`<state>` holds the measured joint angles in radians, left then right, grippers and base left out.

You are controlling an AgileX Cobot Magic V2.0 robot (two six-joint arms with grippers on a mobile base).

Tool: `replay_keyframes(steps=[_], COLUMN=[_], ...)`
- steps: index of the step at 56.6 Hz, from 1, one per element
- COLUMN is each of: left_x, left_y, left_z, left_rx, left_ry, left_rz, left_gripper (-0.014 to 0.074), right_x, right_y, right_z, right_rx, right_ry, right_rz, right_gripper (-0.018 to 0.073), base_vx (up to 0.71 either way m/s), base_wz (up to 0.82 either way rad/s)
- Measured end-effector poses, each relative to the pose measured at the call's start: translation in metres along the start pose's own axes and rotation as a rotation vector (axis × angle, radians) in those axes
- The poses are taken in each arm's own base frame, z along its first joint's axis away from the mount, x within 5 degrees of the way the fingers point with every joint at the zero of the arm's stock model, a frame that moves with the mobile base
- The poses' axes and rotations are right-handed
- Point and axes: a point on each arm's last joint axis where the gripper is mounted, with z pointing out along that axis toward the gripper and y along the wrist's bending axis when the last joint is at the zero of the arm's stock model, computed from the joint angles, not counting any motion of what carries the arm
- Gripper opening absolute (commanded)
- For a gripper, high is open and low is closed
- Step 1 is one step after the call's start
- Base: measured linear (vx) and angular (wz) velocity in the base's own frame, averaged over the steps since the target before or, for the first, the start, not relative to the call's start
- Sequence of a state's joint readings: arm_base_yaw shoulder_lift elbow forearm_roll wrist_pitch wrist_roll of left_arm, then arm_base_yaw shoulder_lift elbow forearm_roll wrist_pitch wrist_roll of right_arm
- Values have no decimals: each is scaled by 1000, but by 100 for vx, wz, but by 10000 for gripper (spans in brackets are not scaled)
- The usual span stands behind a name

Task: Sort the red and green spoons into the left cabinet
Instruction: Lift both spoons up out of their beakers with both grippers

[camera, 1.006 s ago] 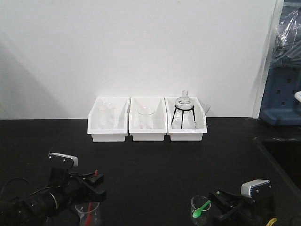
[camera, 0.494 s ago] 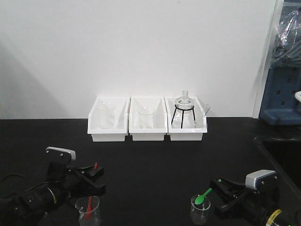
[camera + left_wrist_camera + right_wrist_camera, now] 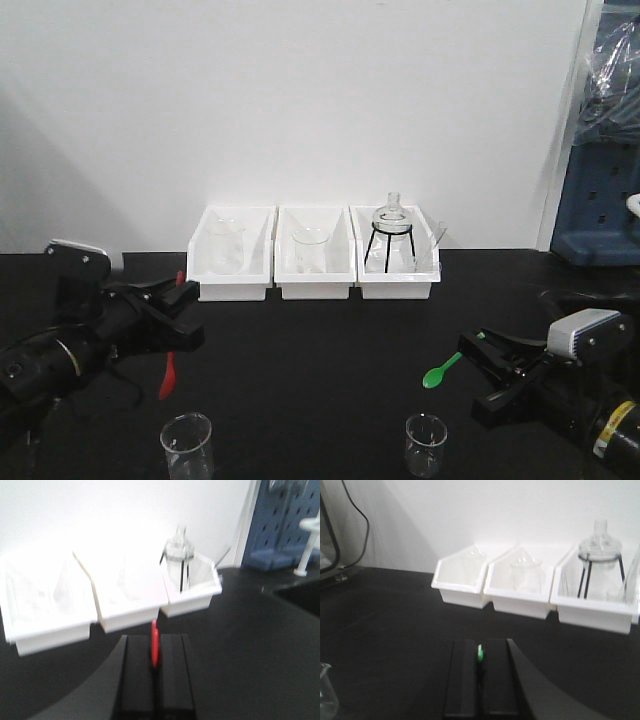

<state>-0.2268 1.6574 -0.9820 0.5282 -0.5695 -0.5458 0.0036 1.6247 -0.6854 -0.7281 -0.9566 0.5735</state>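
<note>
Both spoons have been lifted clear of the beakers in which they stood half a second ago, and both arms have been raised and drawn apart. The left gripper [image 3: 183, 318] is seen pressed together on the red spoon [image 3: 167, 375]. It is pinched along the handle, so the handle tip stands just above the jaws and the bowl hangs below them, nearly upright. In the left wrist view the red strip is clamped between the two black fingers. The right gripper [image 3: 476, 348] is closed on the handle end of the green spoon [image 3: 434, 377], whose bowl is held out to the left and slightly downward, above and just beside the right beaker [image 3: 426, 443]. The left beaker [image 3: 187, 445] is left empty below the red spoon's bowl, apart from it. Further back, three white bins [image 3: 315, 268] with glassware are lined against the wall, well apart from both grippers.

Pick-up can be judged complete for both spoons; carrying and placing remain. The left cabinet cannot be made out in any of these views, so neither spoon can be counted as delivered, and the whole transfer is yet to be made.
</note>
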Motion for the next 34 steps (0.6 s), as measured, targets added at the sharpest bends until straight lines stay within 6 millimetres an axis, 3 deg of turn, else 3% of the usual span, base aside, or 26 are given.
replay_keyframes(steps=[8,18,34], left_x=[-37,-71,-72], left_y=[-10,-26,-43], left_z=[-19,-60,-141], left_rx=[28,56,8], left_ry=[-125,-255,-318], left_rz=[25,57,8], left_gripper=[-8,-8,-8], right_x=[-31,-70,-112], right_y=[12,31,49], right_z=[-13,-37,-78], right_rx=[-12,-12,119], right_ry=[-48,-128,-177], right_rz=[-36,-92,-155], right_gripper=[-9,-9,-8], base_vx=[0,0,0], base_wz=[0,0,0])
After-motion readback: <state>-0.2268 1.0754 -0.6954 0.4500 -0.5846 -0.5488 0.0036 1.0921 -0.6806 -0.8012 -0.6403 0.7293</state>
